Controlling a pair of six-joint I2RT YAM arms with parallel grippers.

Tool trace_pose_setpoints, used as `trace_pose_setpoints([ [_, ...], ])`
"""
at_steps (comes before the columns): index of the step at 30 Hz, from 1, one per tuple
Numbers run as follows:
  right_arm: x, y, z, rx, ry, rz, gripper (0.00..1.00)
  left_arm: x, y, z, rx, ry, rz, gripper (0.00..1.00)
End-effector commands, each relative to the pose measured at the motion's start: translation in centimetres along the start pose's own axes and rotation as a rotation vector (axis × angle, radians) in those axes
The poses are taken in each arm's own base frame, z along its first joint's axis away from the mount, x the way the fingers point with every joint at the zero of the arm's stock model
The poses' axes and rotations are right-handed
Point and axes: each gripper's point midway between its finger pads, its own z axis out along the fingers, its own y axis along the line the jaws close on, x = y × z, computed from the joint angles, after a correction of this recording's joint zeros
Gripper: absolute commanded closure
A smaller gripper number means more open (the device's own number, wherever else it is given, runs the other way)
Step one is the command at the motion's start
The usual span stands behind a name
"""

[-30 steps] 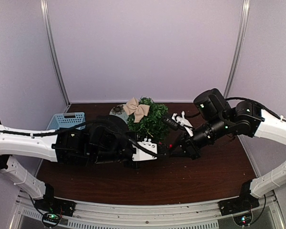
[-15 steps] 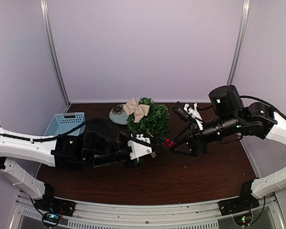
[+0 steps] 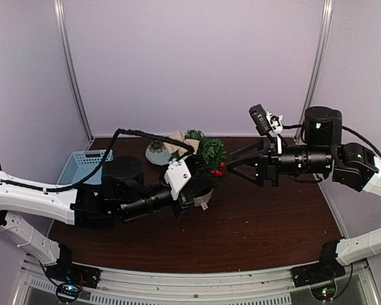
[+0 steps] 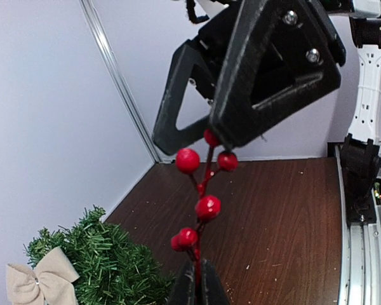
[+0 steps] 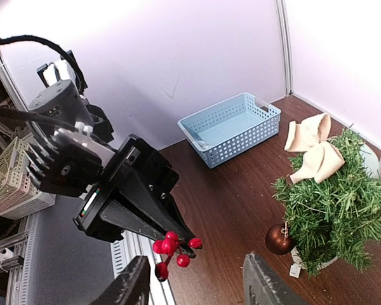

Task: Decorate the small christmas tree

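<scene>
The left end effector (image 4: 197, 279) is clamped on the stem of a red berry sprig (image 4: 200, 206), holding it in the air. The right end effector (image 5: 195, 262) faces it with its fingers spread apart, their tips at the sprig's top. Just behind them, the small christmas tree (image 3: 208, 152) stands mid-bench toward the far edge. A blue basket (image 3: 86, 162) sits by the far left corner.

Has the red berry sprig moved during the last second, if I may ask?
Yes. The red berry sprig, in the left gripper, rose from below the small christmas tree up against its foliage.
</scene>
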Motion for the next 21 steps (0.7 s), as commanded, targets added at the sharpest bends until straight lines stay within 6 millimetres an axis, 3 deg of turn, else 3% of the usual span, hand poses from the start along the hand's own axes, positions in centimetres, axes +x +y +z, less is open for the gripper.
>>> trace_pose_setpoints([
  [1,-1.4,0.2,0.3,-0.02,-0.066,-0.011,0.53,-1.7,0.5,0.1,-0.018,-0.092,-0.088,1.0],
  [5,-1.9,0.3,0.5,-0.028,-0.086,-0.017,0.64,-1.6,0.4,0.4,-0.019,-0.093,-0.094,1.0],
  [11,-1.9,0.5,0.9,-0.049,-0.083,-0.022,1.0,-1.5,0.5,0.5,-0.025,-0.086,-0.096,1.0],
  [21,-2.4,-1.1,0.5,0.057,-0.099,-0.046,1.0,-0.9,2.1,-0.1,-0.051,-0.099,-0.173,1.0],
])
